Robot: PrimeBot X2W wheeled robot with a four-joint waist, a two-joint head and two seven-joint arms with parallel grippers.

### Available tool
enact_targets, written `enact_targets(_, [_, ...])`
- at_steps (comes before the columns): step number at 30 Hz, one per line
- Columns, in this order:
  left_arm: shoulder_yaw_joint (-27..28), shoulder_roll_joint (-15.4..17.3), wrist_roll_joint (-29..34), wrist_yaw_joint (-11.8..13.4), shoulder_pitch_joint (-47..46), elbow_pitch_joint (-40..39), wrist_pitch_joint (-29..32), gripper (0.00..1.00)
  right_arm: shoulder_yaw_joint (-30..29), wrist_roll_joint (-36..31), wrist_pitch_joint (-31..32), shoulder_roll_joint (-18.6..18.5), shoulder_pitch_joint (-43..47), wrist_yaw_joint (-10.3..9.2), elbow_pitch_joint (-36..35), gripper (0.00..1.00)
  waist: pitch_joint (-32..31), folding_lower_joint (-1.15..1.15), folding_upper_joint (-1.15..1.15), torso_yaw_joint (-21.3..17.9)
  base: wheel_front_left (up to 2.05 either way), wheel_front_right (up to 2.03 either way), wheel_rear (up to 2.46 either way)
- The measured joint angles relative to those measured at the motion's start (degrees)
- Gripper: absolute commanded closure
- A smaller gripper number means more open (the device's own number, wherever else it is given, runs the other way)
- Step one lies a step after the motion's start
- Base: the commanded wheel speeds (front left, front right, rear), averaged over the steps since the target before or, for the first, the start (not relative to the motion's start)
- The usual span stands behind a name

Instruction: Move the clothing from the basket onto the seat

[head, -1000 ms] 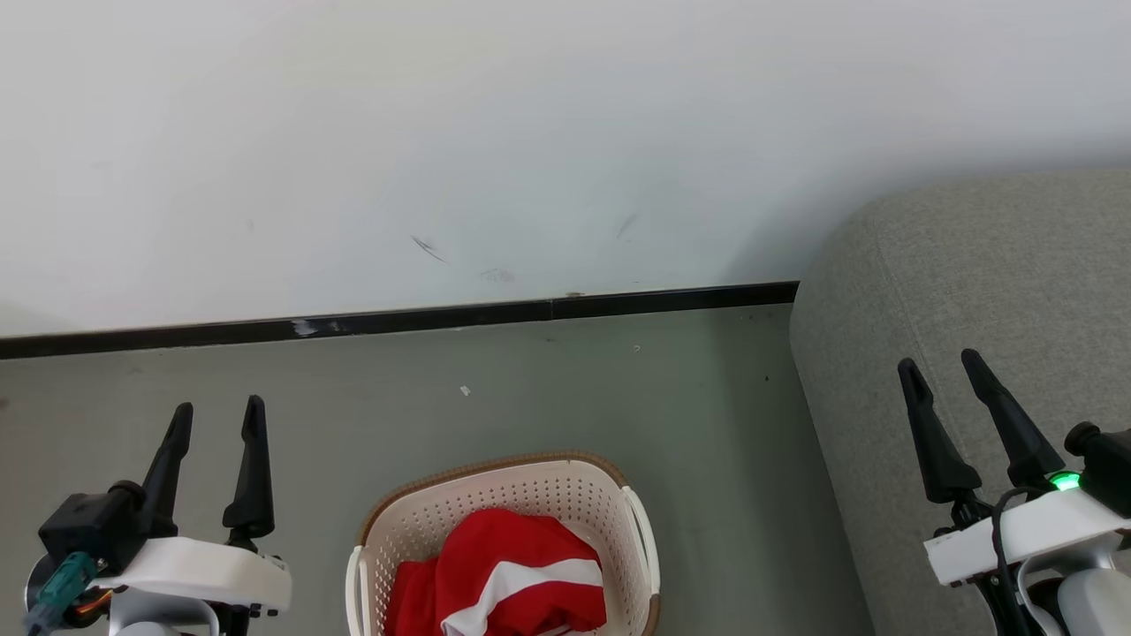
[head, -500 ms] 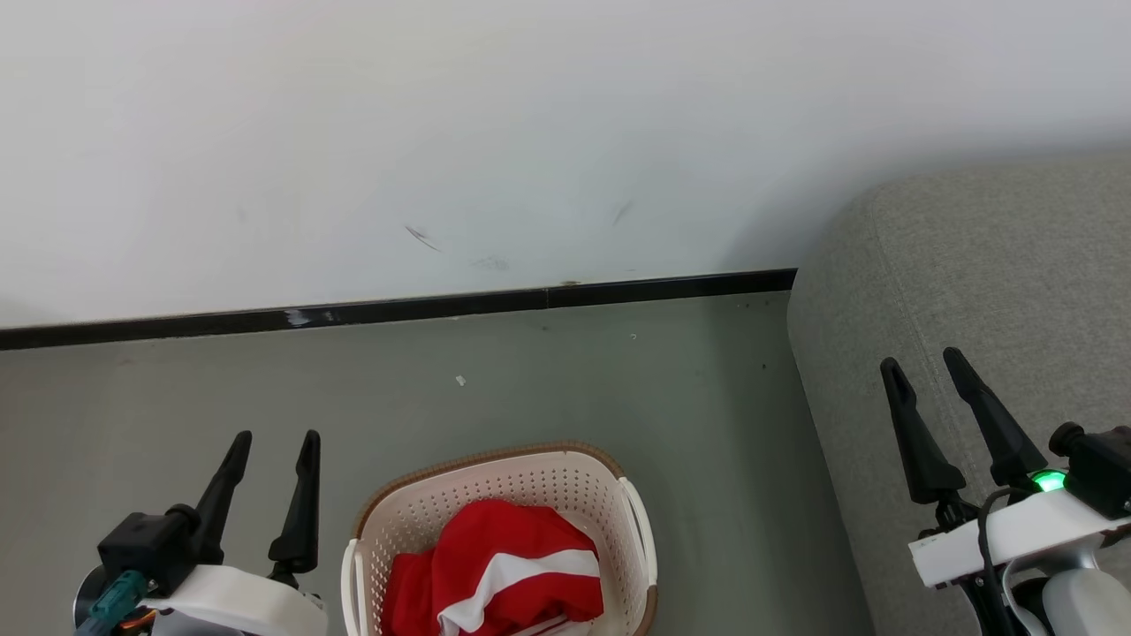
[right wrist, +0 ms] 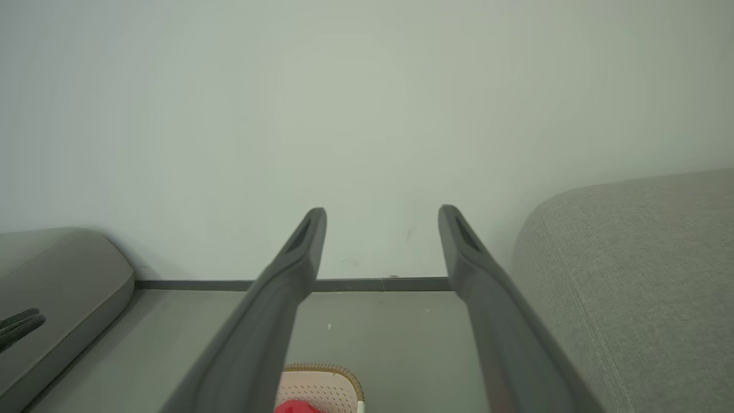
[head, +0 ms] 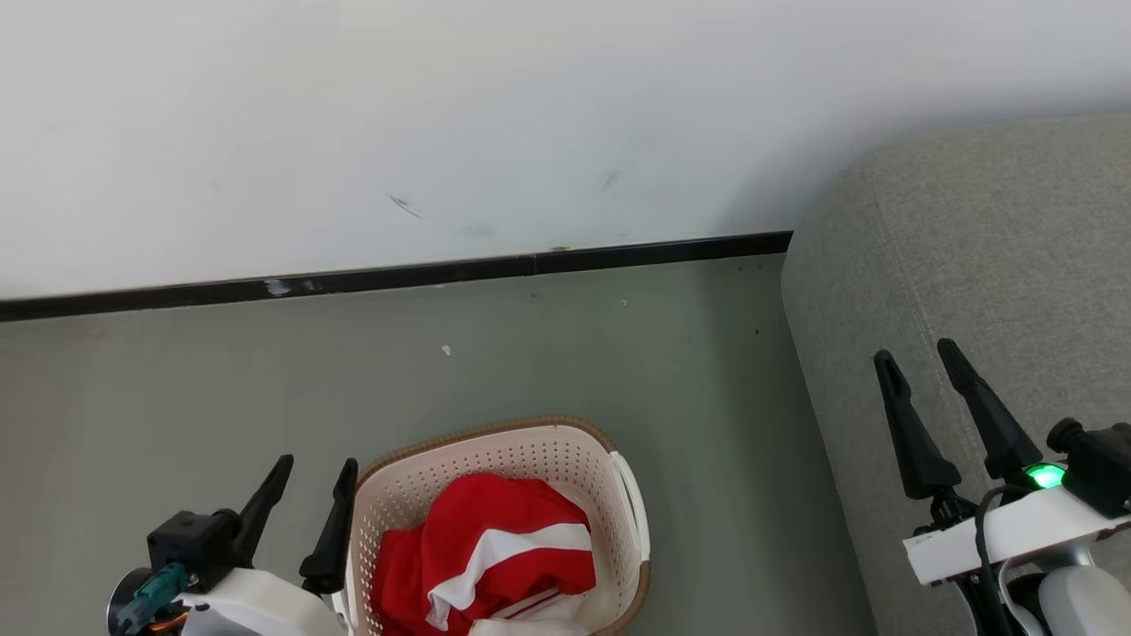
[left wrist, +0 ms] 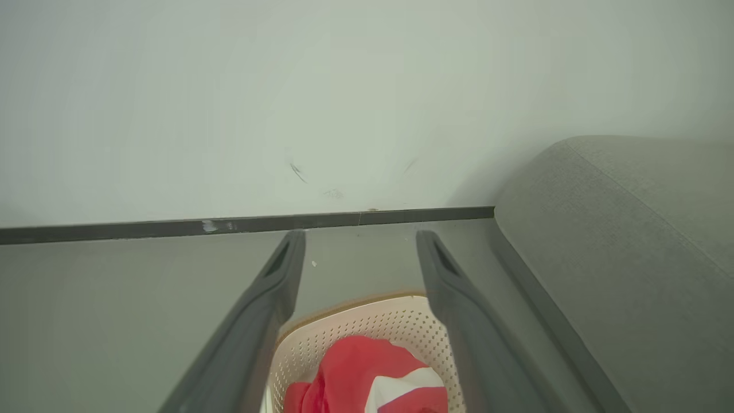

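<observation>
Two grippers sit nearest the camera, both with their long dark fingers spread wide and nothing between them. In the head view the left gripper (head: 318, 462) is at 7 o'clock, its inner finger just beside the basket's left rim; whether it touches, I cannot tell. The right gripper (head: 915, 352) is at 4 o'clock, in front of the grey sofa (head: 990, 247) and well apart from the basket.

Between them, at 6 o'clock, the cream perforated basket (head: 495, 450) stands on the floor (head: 618, 353). The red clothing (head: 477, 521) is heaped inside, a white stripe (head: 512, 548) crossing it from about 8 to 2 o'clock. None of it has left the basket yet.

The coming move turns on one relation. From the left jaws the heap lies close by at roughly 4 o'clock and lower down; from the right jaws it lies at 8 o'clock, across bare floor. The left arm is plainly nearer. In the left wrist view the clothing (left wrist: 350, 367) sits at 6 o'clock between the fingers, so a downward tilt should line it up.

Farther off, the sofa rises at 3 o'clock of the basket. The dark skirting (head: 530, 263) and pale wall (head: 442, 106) close the scene at 12.
</observation>
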Motion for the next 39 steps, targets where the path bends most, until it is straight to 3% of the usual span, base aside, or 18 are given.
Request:
enact_targets(18, [-4.0, -0.2, 0.7, -3.2, -7.3, 6.5, 4.5, 0.00, 0.9, -1.6, 0.0, 0.9, -0.6, 0.00, -2.4, 0.00, 8.0, 0.00, 0.00, -1.8, 0.00, 0.00, 0.00])
enact_targets(39, [-10.4, -1.1, 4.2, -7.0, -17.4, 16.6, 9.1, 0.00, 1.7, -4.0, 0.0, 3.2, -8.2, 0.00, -6.0, 0.00, 20.7, 0.00, 0.00, -5.4, 0.00, 0.00, 0.00])
